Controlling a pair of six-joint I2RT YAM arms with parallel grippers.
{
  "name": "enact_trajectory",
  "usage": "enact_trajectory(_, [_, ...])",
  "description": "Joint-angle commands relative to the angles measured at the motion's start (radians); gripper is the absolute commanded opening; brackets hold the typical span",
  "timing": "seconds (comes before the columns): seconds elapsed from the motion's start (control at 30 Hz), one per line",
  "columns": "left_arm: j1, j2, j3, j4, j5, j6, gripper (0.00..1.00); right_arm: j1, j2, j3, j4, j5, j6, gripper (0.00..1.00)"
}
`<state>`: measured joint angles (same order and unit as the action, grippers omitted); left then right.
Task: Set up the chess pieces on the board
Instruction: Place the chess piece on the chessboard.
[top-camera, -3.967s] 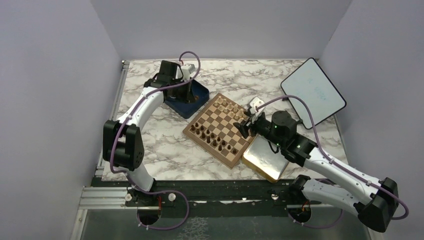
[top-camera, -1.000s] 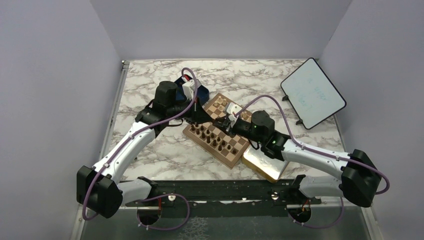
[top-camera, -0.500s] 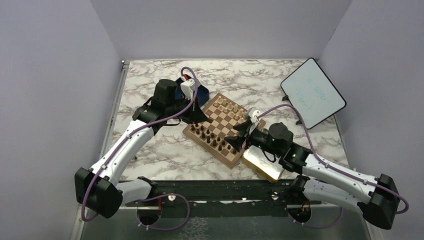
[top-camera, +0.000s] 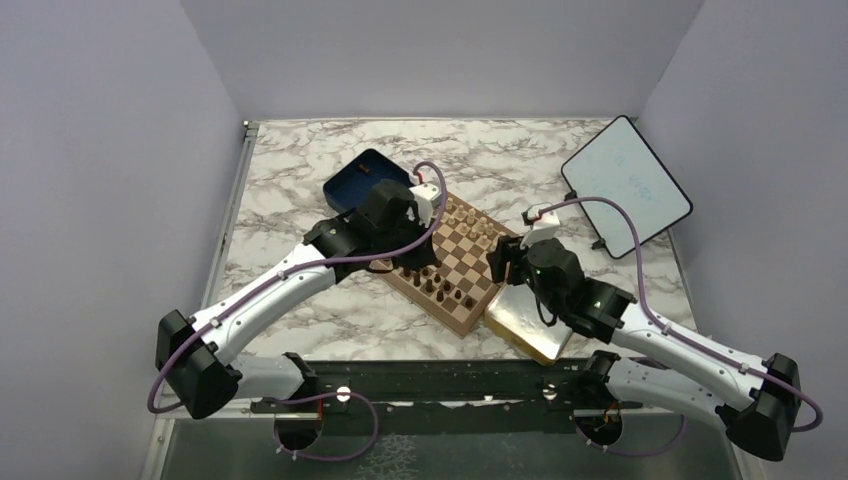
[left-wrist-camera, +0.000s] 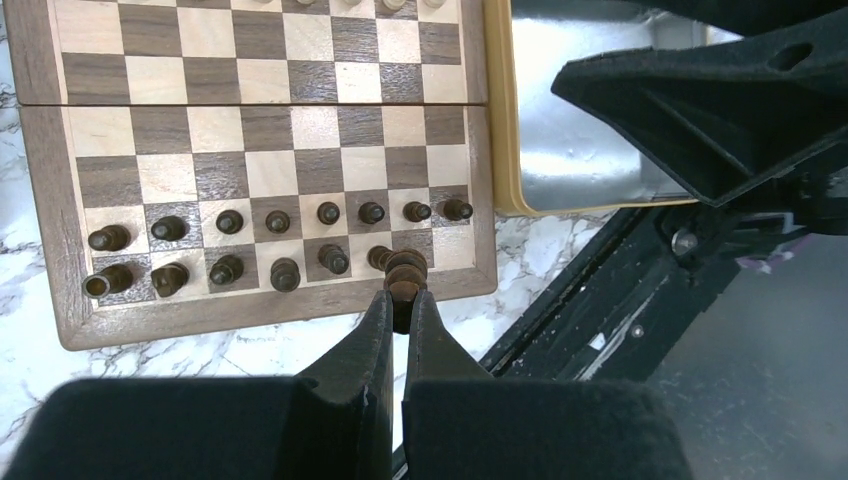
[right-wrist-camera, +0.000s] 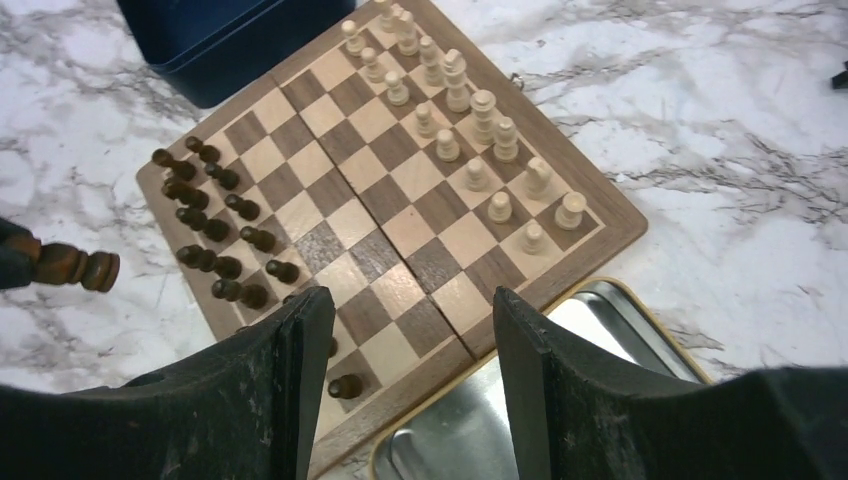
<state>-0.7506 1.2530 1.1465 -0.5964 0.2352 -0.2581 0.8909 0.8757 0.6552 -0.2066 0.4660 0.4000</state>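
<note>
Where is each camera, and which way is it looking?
Top: above and behind the arms, looking down at the table; the left arm and right arm show, bases included.
Left wrist: on the left arm, looking down at the board; the shut left gripper holds a dark piece.
Right wrist: on the right arm, looking down across the board; the open right gripper shows.
Shared: both wrist views show the board, the tray and the dark piece.

White arms (top-camera: 270, 290), black joints (top-camera: 195, 365), purple cables (top-camera: 150, 385)
</note>
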Motion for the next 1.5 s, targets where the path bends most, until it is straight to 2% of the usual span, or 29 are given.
enact_trajectory(0.0, [-0.097, 0.046, 0.032, -0.014, -0.223, -0.04, 0.0, -0.015, 0.008, 0.025, -0.021, 0.136, -0.054, 0.64])
enact_trajectory(0.27, [-0.221, 0.111, 0.011, 0.006, -0.355, -0.093, 0.0, -0.088, 0.01, 0.023, -0.059, 0.093, -0.009, 0.64])
enact_trajectory(0.63, [-0.317, 0.221, 0.024, 0.003, -0.388, -0.157, 0.0, -0.091, -0.066, -0.009, -0.111, 0.115, 0.043, 0.64])
enact_trajectory(1.03, [-0.331, 0.346, 0.035, 0.018, -0.427, -0.141, 0.0, -0.09, -0.207, -0.035, -0.175, 0.164, 0.099, 0.63])
enact_trajectory(1.47, [-0.331, 0.398, 0.035, 0.025, -0.39, -0.135, 0.0, -0.09, -0.237, -0.042, -0.188, 0.174, 0.1, 0.63])
